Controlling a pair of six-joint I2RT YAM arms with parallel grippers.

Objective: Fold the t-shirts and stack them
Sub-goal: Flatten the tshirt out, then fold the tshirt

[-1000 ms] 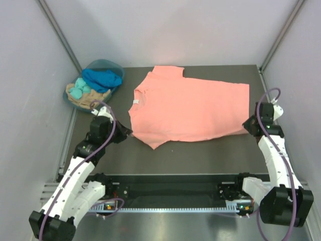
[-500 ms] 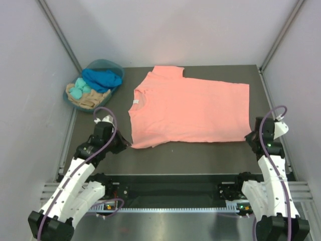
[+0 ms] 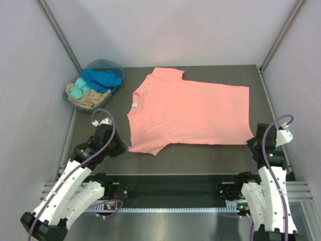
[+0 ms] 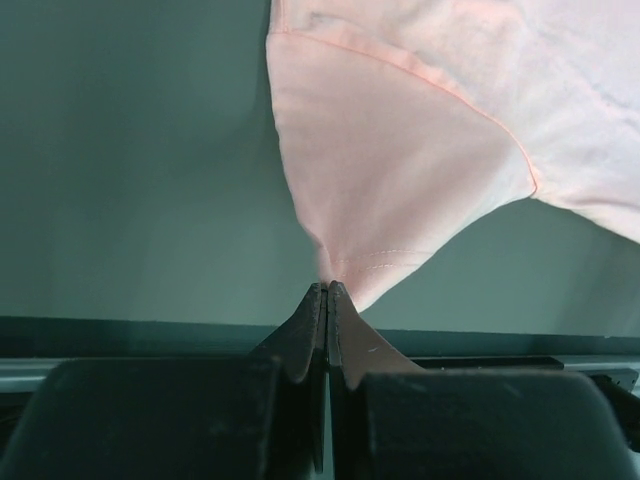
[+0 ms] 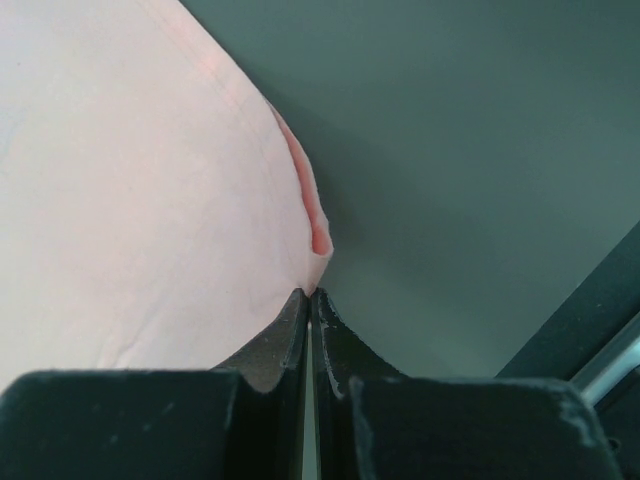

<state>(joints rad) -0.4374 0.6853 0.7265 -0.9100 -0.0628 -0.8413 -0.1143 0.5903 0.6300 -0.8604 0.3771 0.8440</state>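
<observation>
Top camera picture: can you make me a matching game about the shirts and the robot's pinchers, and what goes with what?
Things:
1. salmon-pink cotton t-shirt
2. crumpled royal blue t-shirt
3. left gripper
4. right gripper

Places or states:
A. shut on the pink shirt's hem corner
B. inside the round teal basket
C. spread out on the dark table
D. shut on the pink shirt's sleeve

Pairs: 1-C, 2-B, 3-D, 4-A
</observation>
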